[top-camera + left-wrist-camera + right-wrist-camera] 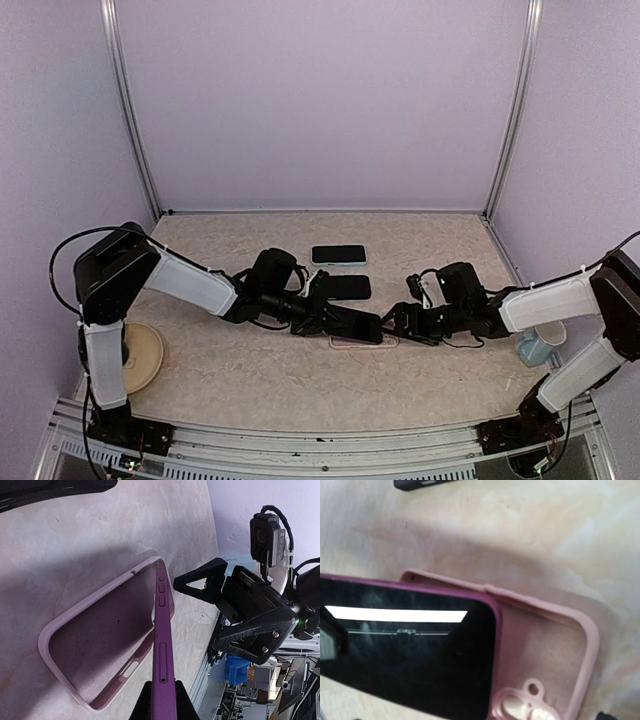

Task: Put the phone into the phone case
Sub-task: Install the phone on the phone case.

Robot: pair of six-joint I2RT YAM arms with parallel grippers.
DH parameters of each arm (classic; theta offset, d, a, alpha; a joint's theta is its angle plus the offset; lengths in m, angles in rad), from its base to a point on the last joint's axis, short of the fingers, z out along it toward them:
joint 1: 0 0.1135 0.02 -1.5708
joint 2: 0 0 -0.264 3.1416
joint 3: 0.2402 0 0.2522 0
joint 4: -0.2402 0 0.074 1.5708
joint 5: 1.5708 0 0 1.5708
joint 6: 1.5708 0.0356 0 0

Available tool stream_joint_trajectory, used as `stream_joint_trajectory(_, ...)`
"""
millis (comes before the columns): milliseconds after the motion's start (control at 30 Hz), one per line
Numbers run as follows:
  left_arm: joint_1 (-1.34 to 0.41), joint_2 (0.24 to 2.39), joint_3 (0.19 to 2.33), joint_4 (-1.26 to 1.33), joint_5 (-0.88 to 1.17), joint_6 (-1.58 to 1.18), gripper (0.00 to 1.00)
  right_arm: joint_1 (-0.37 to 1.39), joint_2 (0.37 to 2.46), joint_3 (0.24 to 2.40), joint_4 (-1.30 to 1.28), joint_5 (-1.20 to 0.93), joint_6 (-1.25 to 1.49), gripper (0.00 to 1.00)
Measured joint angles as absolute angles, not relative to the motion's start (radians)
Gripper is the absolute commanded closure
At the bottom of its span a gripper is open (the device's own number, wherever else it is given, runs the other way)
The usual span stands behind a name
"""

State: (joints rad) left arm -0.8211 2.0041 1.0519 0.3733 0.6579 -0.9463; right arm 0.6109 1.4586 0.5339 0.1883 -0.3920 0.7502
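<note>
My left gripper (335, 320) is shut on the purple phone (358, 325) and holds it edge-up, tilted over the pink case (365, 342). In the left wrist view the phone's edge (162, 645) runs up from my fingers (182, 705), and its far end is in the open case (95, 650) lying on the table. The right wrist view shows the phone's black screen (410, 650) partly over the case (555, 640), camera cut-out lower right. My right gripper (402, 322) sits low just right of the case, touching nothing; only one fingertip (606, 715) shows at the frame edge.
A black phone (342, 287) and a phone in a light case (338, 254) lie behind the work spot. A beige round plate (140, 355) sits at the left near the left arm's base. A blue-white cup (535, 347) stands at the right.
</note>
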Motion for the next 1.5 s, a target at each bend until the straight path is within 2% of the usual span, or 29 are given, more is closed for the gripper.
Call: stream_joint_trajectory(1500,-0.816,2.137,1.071,0.554,0.732,-1.221,1.00,0.612,1.549,0.533,0.315,-0.452,0.787,0.00)
